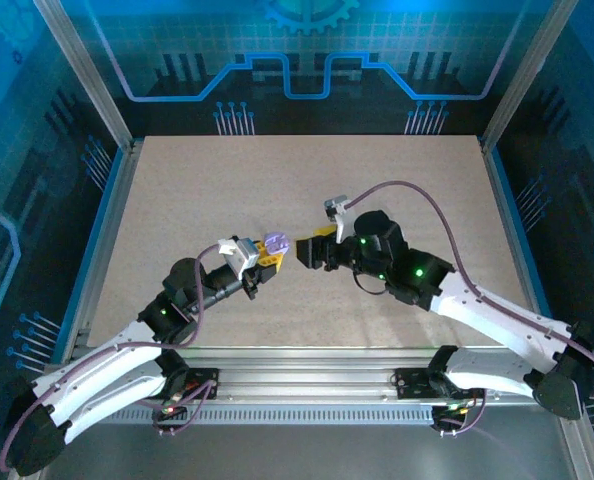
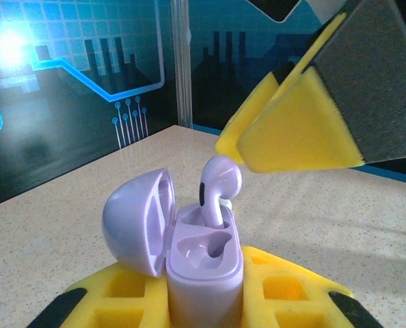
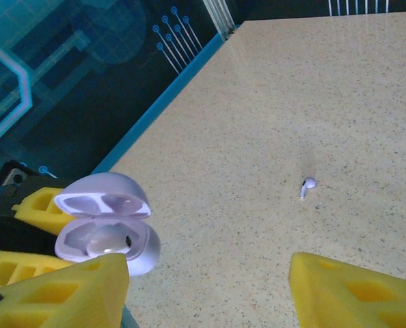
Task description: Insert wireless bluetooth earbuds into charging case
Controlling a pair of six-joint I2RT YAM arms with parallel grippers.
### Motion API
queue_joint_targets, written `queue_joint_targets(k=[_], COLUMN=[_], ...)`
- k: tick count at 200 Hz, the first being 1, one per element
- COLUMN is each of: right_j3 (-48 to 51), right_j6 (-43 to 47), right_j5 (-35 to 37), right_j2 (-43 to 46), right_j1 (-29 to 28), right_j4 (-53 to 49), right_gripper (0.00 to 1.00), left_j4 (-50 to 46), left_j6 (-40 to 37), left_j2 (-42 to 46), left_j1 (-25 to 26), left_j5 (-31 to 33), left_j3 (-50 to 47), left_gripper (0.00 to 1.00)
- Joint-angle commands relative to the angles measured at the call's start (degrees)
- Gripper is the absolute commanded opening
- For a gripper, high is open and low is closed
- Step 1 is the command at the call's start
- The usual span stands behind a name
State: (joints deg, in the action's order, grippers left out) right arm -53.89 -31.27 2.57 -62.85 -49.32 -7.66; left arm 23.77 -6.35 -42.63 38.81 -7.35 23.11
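My left gripper point(image 1: 268, 257) is shut on a pale lavender charging case point(image 2: 203, 273), held upright above the table with its lid point(image 2: 136, 222) swung open to the left. One lavender earbud point(image 2: 220, 188) stands in the far slot, its stem down and its head sticking up; the near slot point(image 2: 206, 247) is empty. My right gripper point(image 1: 312, 250) is open, with nothing between its fingers, just right of the case point(image 1: 276, 242). One yellow finger point(image 2: 295, 130) hangs just above and right of the bud. A second lavender earbud point(image 3: 307, 186) lies loose on the table.
The speckled beige table point(image 1: 377, 180) is bordered by aluminium rails point(image 1: 107, 200) and dark blue printed walls. In the right wrist view the case point(image 3: 107, 236) sits beside my left yellow finger point(image 3: 59, 294), with bare table between it and the loose bud.
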Motion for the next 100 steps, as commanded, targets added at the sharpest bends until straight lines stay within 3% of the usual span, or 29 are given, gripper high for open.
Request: queue_joint_targets(k=[1, 51, 100], right_j3=[2.56, 0.62, -1.36], right_j6=[1.59, 2.61, 3.05], right_j5=[-2.59, -8.54, -9.62], right_j2=[3.47, 1.26, -1.94], right_j1=[0.62, 0.65, 0.64], right_j4=[4.23, 5.42, 5.61], right_gripper=[0.64, 0.65, 0.65], left_j4=[0.8, 1.1, 1.19], left_j6=[-0.24, -0.07, 0.02], left_j2=[0.84, 0.8, 1.32], left_j1=[0.28, 0.3, 0.3], left_j5=[-1.21, -1.34, -1.32], left_j3=[2.42, 2.24, 1.9], left_gripper=[0.18, 0.18, 0.18])
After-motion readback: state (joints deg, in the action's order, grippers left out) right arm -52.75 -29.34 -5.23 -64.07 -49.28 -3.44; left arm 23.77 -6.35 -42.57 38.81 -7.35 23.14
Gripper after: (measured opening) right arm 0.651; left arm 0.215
